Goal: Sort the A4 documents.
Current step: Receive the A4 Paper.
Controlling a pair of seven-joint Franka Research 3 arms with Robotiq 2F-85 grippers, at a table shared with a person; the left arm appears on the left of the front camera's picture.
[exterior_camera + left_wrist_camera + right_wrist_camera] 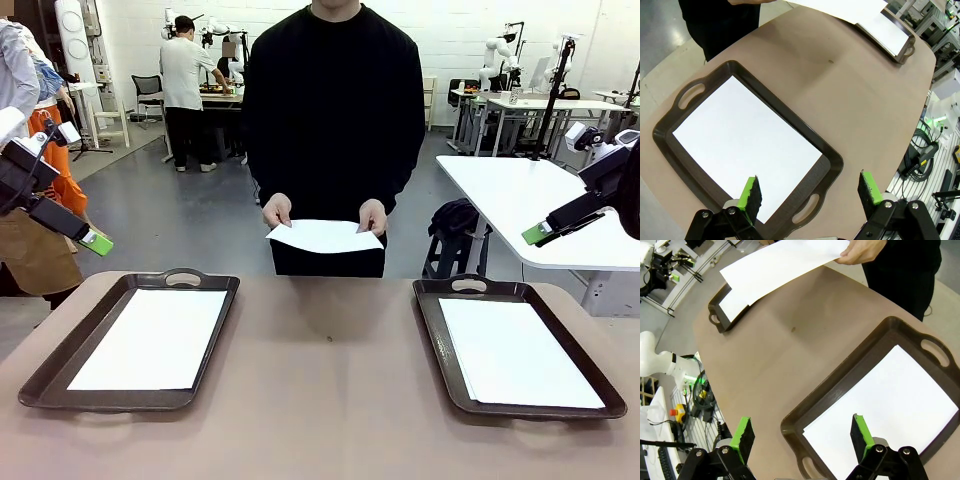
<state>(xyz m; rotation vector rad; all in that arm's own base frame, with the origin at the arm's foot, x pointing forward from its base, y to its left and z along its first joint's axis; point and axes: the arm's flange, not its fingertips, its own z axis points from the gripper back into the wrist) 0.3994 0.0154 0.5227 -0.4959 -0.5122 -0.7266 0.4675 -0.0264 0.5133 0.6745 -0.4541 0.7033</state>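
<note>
**A:** Nearest the camera, the tan table (330, 400) carries two dark brown trays. The left tray (40, 375) has a white sheet (155, 338) lying flat inside it, and the right tray (435, 345) has its own sheet (515, 350) flat inside too. Both fit within the rims.

**B:** yep, and the pincers? The left pincer (810, 194) hangs over the near end of the left tray, jaws spread wide, nothing between the green pads (749, 196). The right pincer (802, 435) looks the same over the right tray: wide apart, holding nothing.

**A:** From the front both sit high, out at the sides, well above the table.

**B:** Further back, the person in a black top stands at the far edge. Both hands, one (277, 211) and the other (373, 216), hold a third sheet (325, 236) by its far edge, roughly level, in the air between the trays and just beyond the table's rim.
</note>
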